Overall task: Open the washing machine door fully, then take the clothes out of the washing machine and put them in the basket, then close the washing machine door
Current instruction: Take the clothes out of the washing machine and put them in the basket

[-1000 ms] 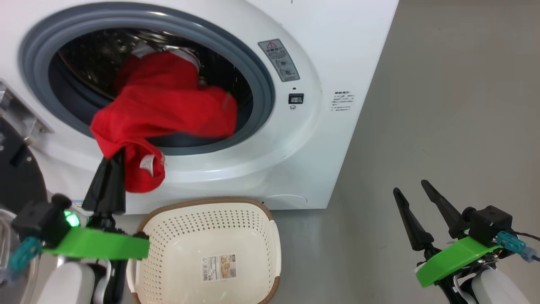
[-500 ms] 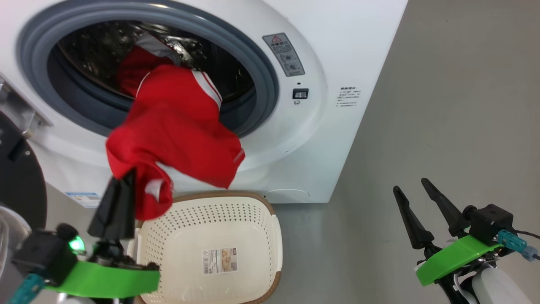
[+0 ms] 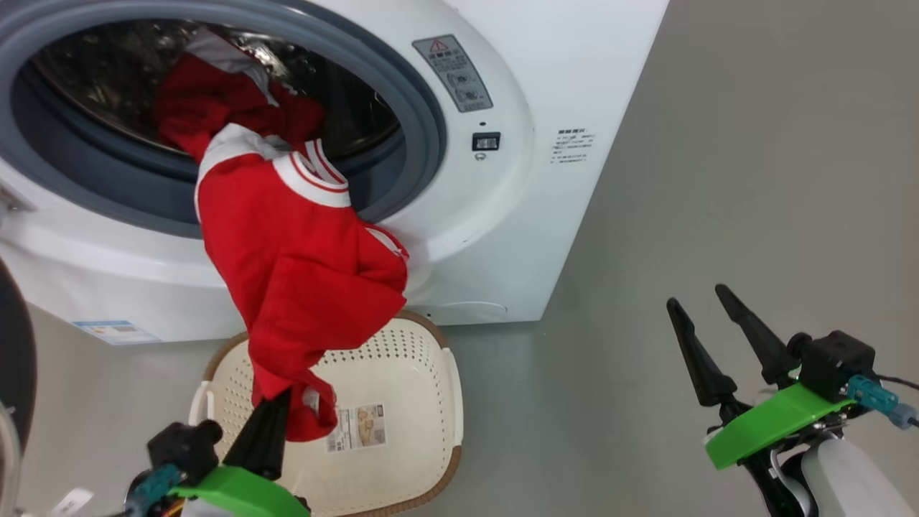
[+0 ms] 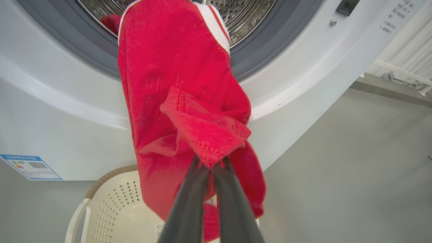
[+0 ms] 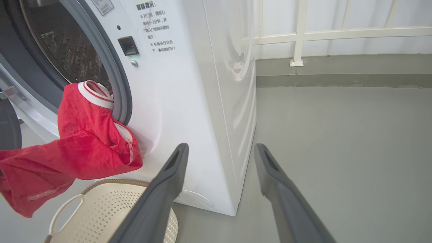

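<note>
Red fabric, the clothes [image 3: 301,287], hangs in a long fold out of the open mouth of the washing machine [image 3: 546,86]. It crosses the grey rubber ring [image 3: 423,143] and runs down the white front toward the basket [image 3: 439,373]. Its upper end, with a white trim band [image 3: 310,183], lies on the lip of the opening, and more red cloth sits deeper in the steel drum [image 3: 93,79].

The left gripper [image 3: 278,399] holds the lower end. Its two dark fingers [image 4: 189,202] are pressed together on a bunched corner of the cloth, which folds over their tips in the left wrist view. That pinched end hangs above the inside of the basket, next to the sticker [image 3: 359,425] on its bottom.

The basket stands on the grey floor [image 3: 718,179], close against the foot of the machine.

The right gripper [image 3: 696,300] hovers well apart over the right side of the floor, its fingers spread wide with bare floor between them.

The washing machine door [image 3: 11,373] shows as a dark curved edge at the far left of the head view, swung away from the opening.
</note>
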{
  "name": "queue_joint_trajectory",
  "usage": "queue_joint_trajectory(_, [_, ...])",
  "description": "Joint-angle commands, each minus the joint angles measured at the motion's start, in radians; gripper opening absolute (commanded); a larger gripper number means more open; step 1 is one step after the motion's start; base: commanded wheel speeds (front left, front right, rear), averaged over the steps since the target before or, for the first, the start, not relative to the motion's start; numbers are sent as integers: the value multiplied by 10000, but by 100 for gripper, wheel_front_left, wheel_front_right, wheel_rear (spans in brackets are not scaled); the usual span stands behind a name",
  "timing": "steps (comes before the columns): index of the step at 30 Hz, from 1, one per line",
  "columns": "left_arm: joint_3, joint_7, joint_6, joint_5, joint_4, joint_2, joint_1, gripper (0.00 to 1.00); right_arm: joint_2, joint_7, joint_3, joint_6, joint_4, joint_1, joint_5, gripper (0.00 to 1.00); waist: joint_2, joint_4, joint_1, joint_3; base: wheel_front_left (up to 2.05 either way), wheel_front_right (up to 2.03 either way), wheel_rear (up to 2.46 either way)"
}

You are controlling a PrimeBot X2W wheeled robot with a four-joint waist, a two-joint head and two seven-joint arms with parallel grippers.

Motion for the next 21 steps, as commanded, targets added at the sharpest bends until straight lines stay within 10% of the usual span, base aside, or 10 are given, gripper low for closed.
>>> queue_joint_trajectory(1, [175, -195, -197, 98, 663, 113, -756, 0, -52, -120, 153, 16, -271, -216, 6, 100, 0, -126, 0, 175, 0, 0, 0])
queue_joint_trajectory(21, [-413, -391, -508, 578, 7079, -753, -3834, 0, 243, -120, 267, 16, -359, -904, -95, 100, 0, -662, 0, 1313, 0, 0, 0])
